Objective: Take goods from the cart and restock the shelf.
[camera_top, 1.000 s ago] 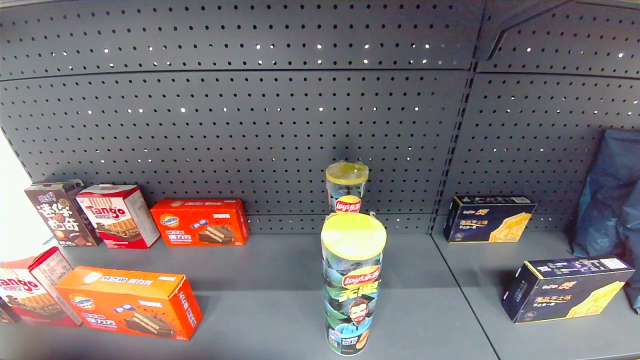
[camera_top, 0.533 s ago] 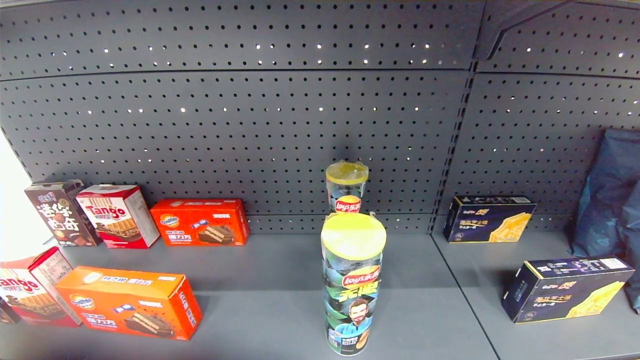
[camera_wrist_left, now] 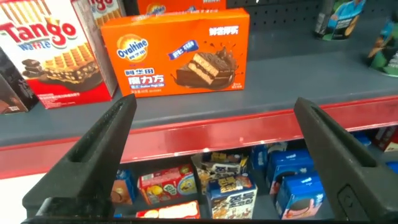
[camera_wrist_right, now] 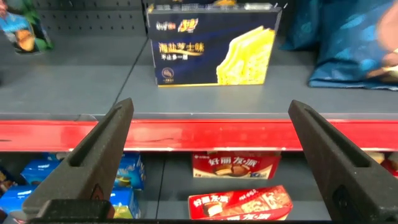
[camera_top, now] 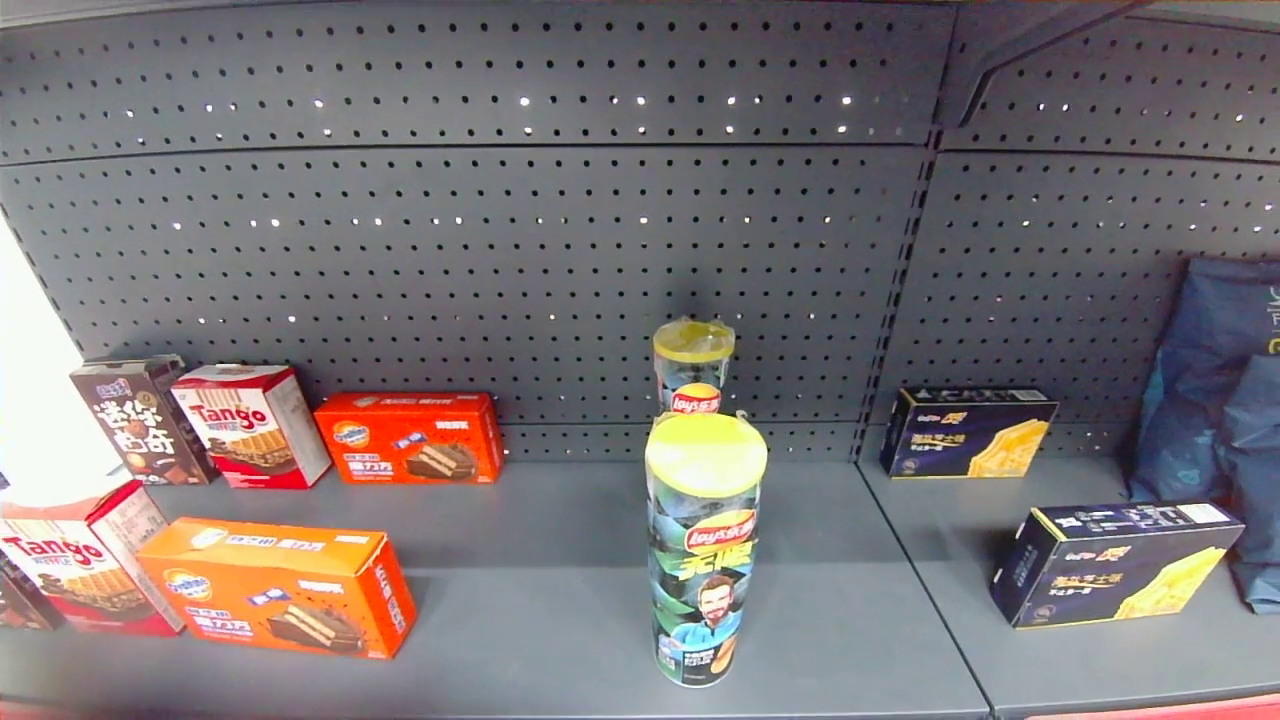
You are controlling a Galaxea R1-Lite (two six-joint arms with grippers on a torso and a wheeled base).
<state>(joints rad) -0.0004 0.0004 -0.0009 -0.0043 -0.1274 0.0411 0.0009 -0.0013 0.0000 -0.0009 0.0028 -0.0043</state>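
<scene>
The grey shelf [camera_top: 540, 610] carries two yellow-lidded chip cans, one in front [camera_top: 706, 540] and one behind it [camera_top: 692, 365]. My left gripper [camera_wrist_left: 214, 106] is open and holds nothing; it hangs in front of the shelf's red edge [camera_wrist_left: 205, 127], facing an orange wafer box [camera_wrist_left: 177, 53] and a red Tango box [camera_wrist_left: 53, 53]. My right gripper [camera_wrist_right: 210, 106] is open too and holds nothing, in front of the red edge [camera_wrist_right: 205, 134], facing a navy and yellow box [camera_wrist_right: 214, 50].
At the left stand two orange boxes [camera_top: 280, 585] [camera_top: 412, 437], two Tango boxes [camera_top: 250, 425] [camera_top: 75, 560] and a brown box [camera_top: 140, 420]. Two navy boxes [camera_top: 968, 432] [camera_top: 1115, 562] and blue bags [camera_top: 1215, 400] are at the right. A lower shelf holds more goods [camera_wrist_left: 227, 183] [camera_wrist_right: 236, 168].
The whole head picture has shifted a little, and the shelf's red front edge now shows at the bottom: the camera moved. The goods on the shelf stand as before.
</scene>
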